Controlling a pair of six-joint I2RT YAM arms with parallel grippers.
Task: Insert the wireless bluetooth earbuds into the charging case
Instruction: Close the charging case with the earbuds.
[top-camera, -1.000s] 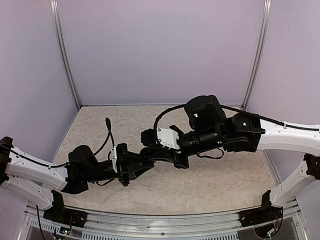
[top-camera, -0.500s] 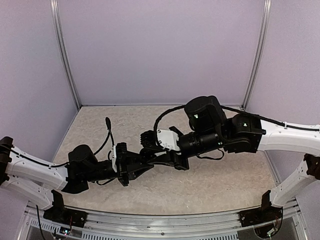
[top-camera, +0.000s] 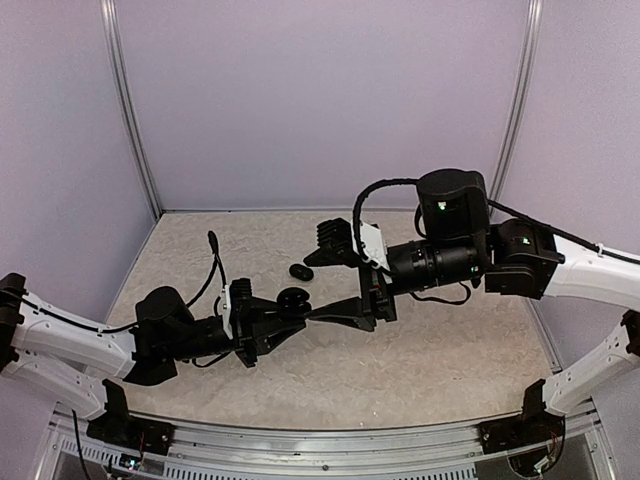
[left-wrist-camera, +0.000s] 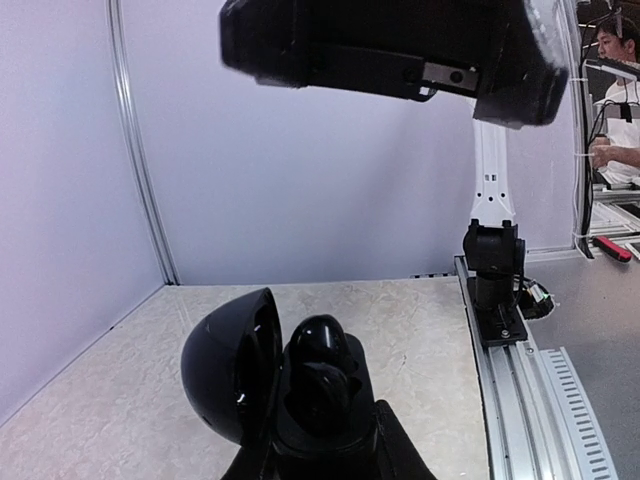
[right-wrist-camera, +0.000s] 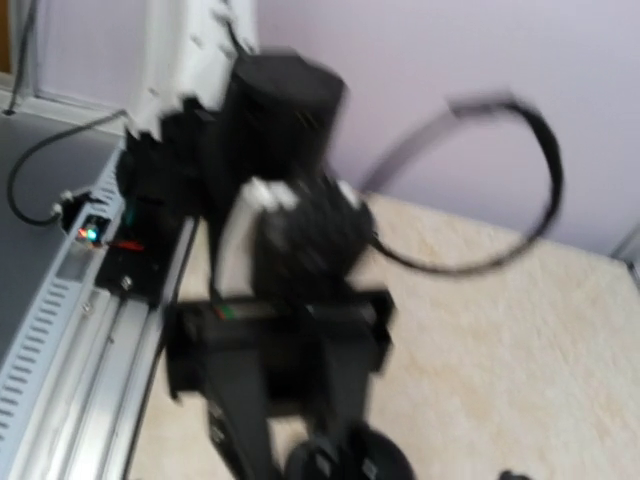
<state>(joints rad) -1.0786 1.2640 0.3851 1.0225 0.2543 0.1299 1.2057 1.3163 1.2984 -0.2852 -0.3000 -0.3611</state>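
Swung away to the right and off the case since a second ago, and sprung the right fingers apart: closed down over the case back then, wide open now, nothing between them. Uncovered the charging case in doing so, hidden under those fingers in the earlier shots.

No shift on the left side. Same spot, same pose, left fingers clamped narrow on the base of the case, holding it over the middle of the bench, a touch toward the left edge. Lid flipped open, standing up on the left in the left wrist view. Seated in the base, one glossy black earbud, rounded top poking out. Cannot tell a second bud from an empty well in the rounded shape just in front of it.

Out on the bench, just beyond the case toward the far edge, a small black oval lying loose, clear of both sets of fingers. Bud-like, but too small to make out a stem.

Right fingers parked to the right of all that: one beyond the loose oval, the other low, reaching in close beside the case. Seen again from below in the left wrist view as a dark bar across the top, well above the open case and not touching it.

Right wrist view smeared with motion. Left arm and the rail along the near edge recognisable, plus a dark rounded blob at the bottom, not sharp enough to name.
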